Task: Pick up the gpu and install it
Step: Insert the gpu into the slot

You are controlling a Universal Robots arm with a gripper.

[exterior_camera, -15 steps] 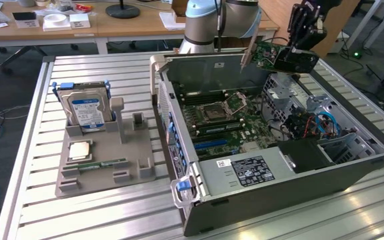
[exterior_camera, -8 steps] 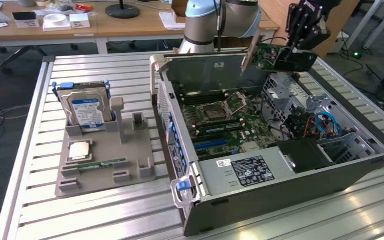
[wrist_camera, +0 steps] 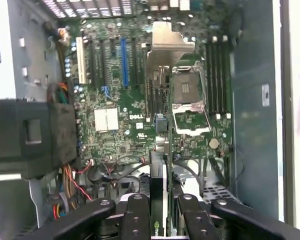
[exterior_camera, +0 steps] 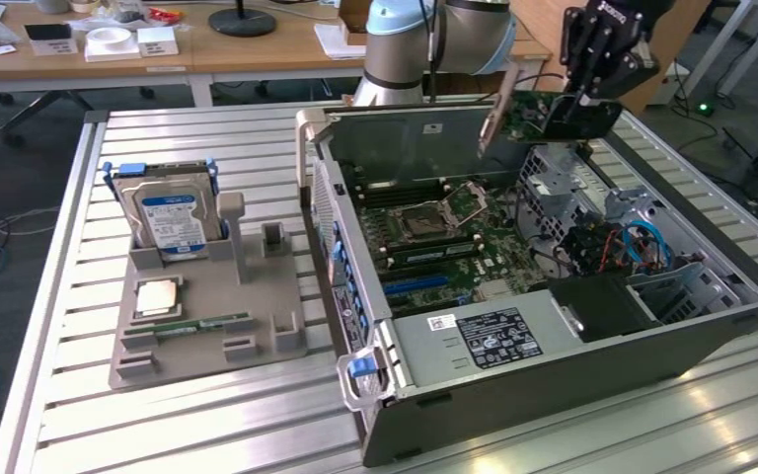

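My gripper (exterior_camera: 579,104) hangs over the far end of the open computer case (exterior_camera: 734,306) and is shut on the gpu (exterior_camera: 527,117), a thin card with a green board face and a silvery bracket at its end. In the wrist view the black fingers (wrist_camera: 135,215) clamp the gpu (wrist_camera: 159,170) edge-on, and its metal bracket (wrist_camera: 169,42) points away over the motherboard (wrist_camera: 115,135). The card hovers above the board, beside the open CPU socket (wrist_camera: 189,100) and apart from the blue slot (wrist_camera: 124,60).
A grey fixture (exterior_camera: 254,306) on the slatted table, at the exterior view's left, holds a hard drive (exterior_camera: 169,219), a CPU (exterior_camera: 158,296) and a memory stick (exterior_camera: 205,323). Inside the case are a power supply (exterior_camera: 492,341) and cable bundles (exterior_camera: 616,247). A wooden desk (exterior_camera: 273,49) stands behind.
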